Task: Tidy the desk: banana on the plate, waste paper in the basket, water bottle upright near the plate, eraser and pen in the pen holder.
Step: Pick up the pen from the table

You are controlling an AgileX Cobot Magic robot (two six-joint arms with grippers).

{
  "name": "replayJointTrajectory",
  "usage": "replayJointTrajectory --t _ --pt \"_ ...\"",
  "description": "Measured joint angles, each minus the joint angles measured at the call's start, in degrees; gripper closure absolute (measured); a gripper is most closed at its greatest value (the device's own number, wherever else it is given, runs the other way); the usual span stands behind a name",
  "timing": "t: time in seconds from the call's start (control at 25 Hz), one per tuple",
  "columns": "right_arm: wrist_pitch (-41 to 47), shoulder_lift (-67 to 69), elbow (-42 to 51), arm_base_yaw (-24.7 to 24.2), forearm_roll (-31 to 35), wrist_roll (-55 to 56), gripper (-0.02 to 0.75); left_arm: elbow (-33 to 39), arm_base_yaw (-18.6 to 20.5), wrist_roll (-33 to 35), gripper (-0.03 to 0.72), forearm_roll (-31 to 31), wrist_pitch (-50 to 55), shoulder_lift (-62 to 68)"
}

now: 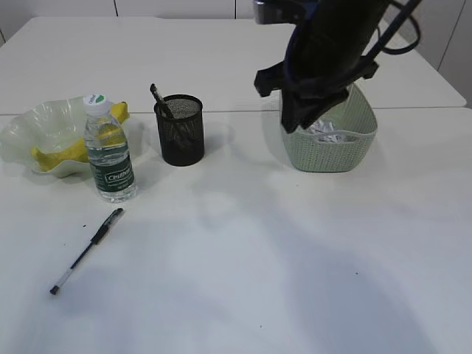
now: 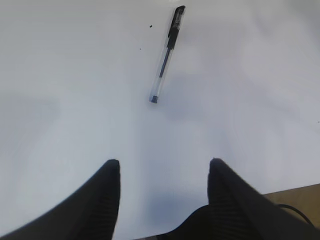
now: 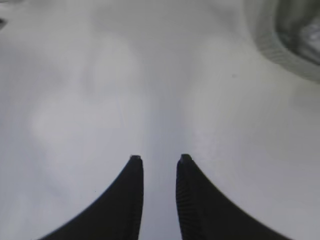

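Note:
A black-capped clear pen (image 1: 87,251) lies flat on the white table at the front left. In the left wrist view the pen (image 2: 167,55) lies ahead of my open, empty left gripper (image 2: 165,161). The banana (image 1: 70,151) rests in the pale wavy plate (image 1: 29,125). Next to the plate the water bottle (image 1: 109,151) stands upright. A dark stick-like item (image 1: 158,98) pokes out of the black mesh pen holder (image 1: 181,131). Crumpled waste paper (image 1: 328,133) lies in the green basket (image 1: 335,151). My right gripper (image 3: 157,158) hangs nearly closed and empty beside the basket (image 3: 285,37). The eraser is out of view.
The right arm (image 1: 324,51) hangs over the basket's left rim and hides part of it. A seam between two tabletops (image 1: 236,110) runs behind the objects. Bare white table (image 1: 295,258) fills the front and right.

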Motion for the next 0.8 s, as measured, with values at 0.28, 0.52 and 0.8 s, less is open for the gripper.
replayJointTrajectory --t 0.28,0.52,0.8 --pt "0.1 -6.6 8.2 -1.1 -8.1 3.1 0.560 0.0 0.0 0.0 0.288 -0.1 0.0 0.0" --pt "-4.6 -14.6 26.2 -1.1 -6.8 3.1 0.560 0.0 0.0 0.0 0.288 0.3 0.0 0.0" --pt "-9.4 -22.4 34.6 -1.1 -4.4 3.2 0.560 0.0 0.0 0.0 0.288 -0.1 -4.5 0.0"
